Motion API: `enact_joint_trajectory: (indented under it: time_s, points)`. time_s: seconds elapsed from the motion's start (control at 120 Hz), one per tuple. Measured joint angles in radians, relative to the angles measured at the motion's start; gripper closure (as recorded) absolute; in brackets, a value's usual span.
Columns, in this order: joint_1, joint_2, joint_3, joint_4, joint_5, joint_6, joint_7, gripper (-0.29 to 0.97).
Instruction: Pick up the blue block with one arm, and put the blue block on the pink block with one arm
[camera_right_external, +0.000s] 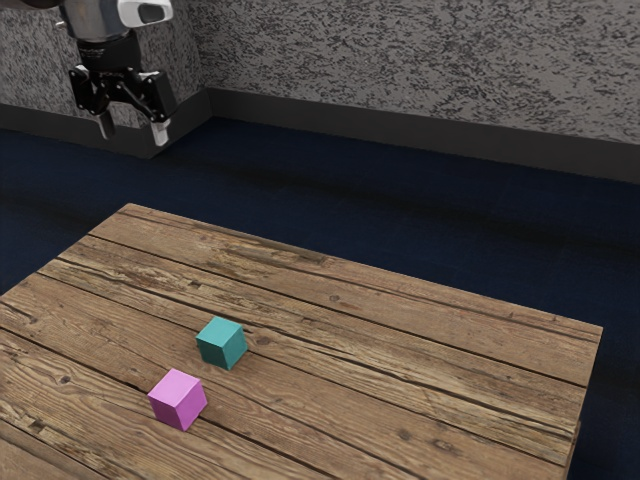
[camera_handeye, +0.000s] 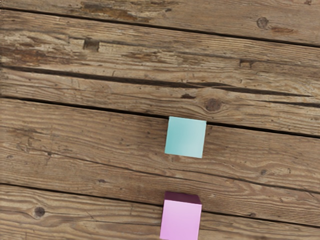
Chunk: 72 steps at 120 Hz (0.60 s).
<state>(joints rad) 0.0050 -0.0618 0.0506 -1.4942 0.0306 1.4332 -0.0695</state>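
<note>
Table (camera_right_external: 420, 330): weathered wooden planks, cracked and knotted.
Room: grey speckled wall (camera_right_external: 400, 50), dark blue floor (camera_right_external: 380, 190).
Gripper (camera_right_external: 132, 125): high at the exterior view's far left, fingers spread.
Blue block (camera_right_external: 221, 342): on the table, near the pink block (camera_right_external: 178, 398), not touching.

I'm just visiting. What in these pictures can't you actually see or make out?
1. Arm: exterior view, cut off by the top edge above the open fingers.
2. Pink block: wrist view, one end cut off by the picture's edge.
3. Table: exterior view, near side cut off by the bottom and left edges.
4. Blue block: exterior view, far sides hidden by the block itself.
</note>
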Motion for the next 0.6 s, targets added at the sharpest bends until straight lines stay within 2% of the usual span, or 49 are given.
enact_joint_trajectory:
  time_s: [0.142,0.225,0.292,0.4,0.6]
  points:
    - [-0.001,0.003,-0.001,0.006,0.000,-0.004,-0.005,0.00]
    - [0.003,0.012,-0.015,0.223,0.002,-0.065,-0.007,0.00]
    - [0.016,0.018,-0.053,0.294,0.002,-0.108,-0.009,0.00]
    - [-0.002,0.066,-0.102,0.318,0.003,-0.145,-0.013,0.00]
    - [-0.092,0.085,-0.122,0.320,0.002,-0.169,-0.018,0.00]
